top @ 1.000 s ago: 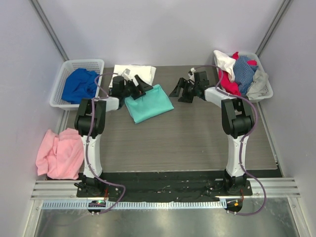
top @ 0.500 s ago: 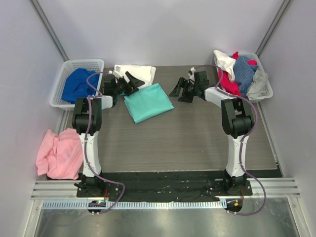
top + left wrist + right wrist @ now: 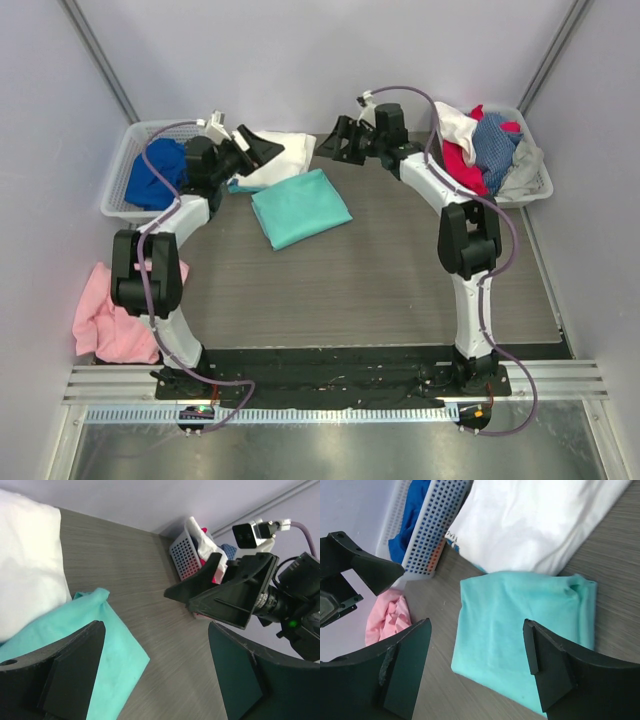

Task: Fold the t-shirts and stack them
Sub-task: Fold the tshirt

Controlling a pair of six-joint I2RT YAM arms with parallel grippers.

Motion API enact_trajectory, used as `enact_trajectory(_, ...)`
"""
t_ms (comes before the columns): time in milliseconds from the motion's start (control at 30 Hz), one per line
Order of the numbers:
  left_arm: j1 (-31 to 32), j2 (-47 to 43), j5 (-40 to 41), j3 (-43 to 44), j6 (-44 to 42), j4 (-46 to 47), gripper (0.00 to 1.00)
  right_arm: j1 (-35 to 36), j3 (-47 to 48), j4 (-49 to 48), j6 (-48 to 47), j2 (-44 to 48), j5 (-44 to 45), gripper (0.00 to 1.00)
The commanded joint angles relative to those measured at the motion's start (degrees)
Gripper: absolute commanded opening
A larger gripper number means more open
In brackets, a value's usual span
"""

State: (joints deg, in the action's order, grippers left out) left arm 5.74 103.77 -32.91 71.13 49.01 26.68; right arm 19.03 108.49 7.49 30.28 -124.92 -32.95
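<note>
While both arms reach to the far side of the table [image 3: 400, 280], my left gripper [image 3: 258, 148] hangs with its jaws spread wide and nothing between them, over the near left part of the white t-shirt [image 3: 288, 150]. My right gripper [image 3: 335, 140] is wide open and empty too. It sits above the bare wood just beside that shirt's right edge, and the two grippers face each other across it.

The white t-shirt lies folded at the far edge of the table. The mint-green t-shirt [image 3: 300, 207] lies folded flat just nearer to me, turned at an angle, its far edge meeting the white one; I cannot tell which of the two overlaps the other.

Left of them stands a white basket [image 3: 118, 180] with a blue t-shirt [image 3: 152, 175] bunched inside. At the far right corner a second basket [image 3: 547, 183] holds a heap of clothes [image 3: 465, 165] in red, white, blue and grey, spilling over its rim. A pink cloth [image 3: 120, 310] lies crumpled on the table's left side, close to my left arm
</note>
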Motion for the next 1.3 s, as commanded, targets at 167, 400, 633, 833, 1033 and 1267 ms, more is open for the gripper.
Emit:
enact_trajectory(167, 3.8, -6.5, 5.5, -12.6, -5.0, -5.8, 0.89, 4.7, -0.4, -15.6, 8.6, -9.6, -13.5, 0.83)
enact_trajectory(400, 6.0, -7.9, 5.6, -16.5, -4.9, -6.3, 0.89, 4.8, 0.8, -26.3, 15.4, -14.6, -17.1, 0.84)
enact_trajectory(633, 6.1, -7.4, 5.1, -17.9, -4.8, -6.0, 0.89, 4.6, 7.3, -30.9, 19.1, -20.1, -17.7, 0.85)
enact_trajectory(833, 6.2, -7.3, 5.2, -19.7, -4.9, -6.0, 0.89, 4.0, 14.9, -31.7, 22.1, -26.5, -17.2, 0.85)
enact_trajectory(1033, 6.2, -7.4, 5.5, -21.0, -4.9, -6.0, 0.89, 2.7, 21.0, -32.1, 23.8, -31.7, -16.9, 0.86)
enact_trajectory(1267, 6.2, -7.7, 5.5, -21.0, -5.2, -6.6, 0.89, 0.1, 29.0, -32.8, 23.9, -36.4, -15.6, 0.91)
